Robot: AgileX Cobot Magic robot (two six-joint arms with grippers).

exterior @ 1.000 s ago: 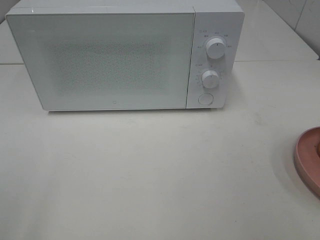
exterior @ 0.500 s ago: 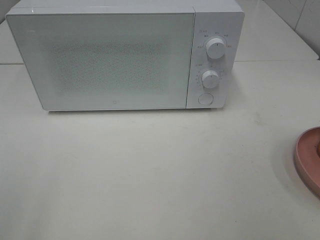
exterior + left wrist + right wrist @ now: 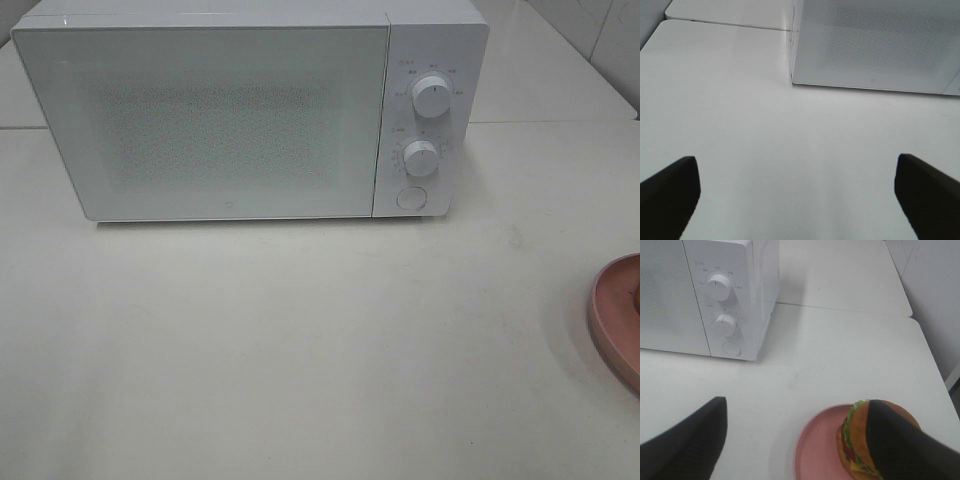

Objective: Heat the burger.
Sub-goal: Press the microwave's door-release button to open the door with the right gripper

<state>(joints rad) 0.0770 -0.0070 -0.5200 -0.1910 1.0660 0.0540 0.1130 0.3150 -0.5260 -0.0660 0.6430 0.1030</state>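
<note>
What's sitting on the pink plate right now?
The burger sits on the plate, its bun, lettuce and tomato showing. A right finger covers part of the bun, and the plate runs out of frame, so the rest is unseen.

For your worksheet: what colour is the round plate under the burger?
Pink. The round plate under the golden-bunned burger shows best in the right wrist view.

The microwave (image 3: 240, 110) has a smooth white shell, faintly glossy, its door finely speckled. The table (image 3: 300, 340) is smooth, matt off-white. The pink plate (image 3: 812, 450) looks matt; the burger (image 3: 857, 435) bun shines.
</note>
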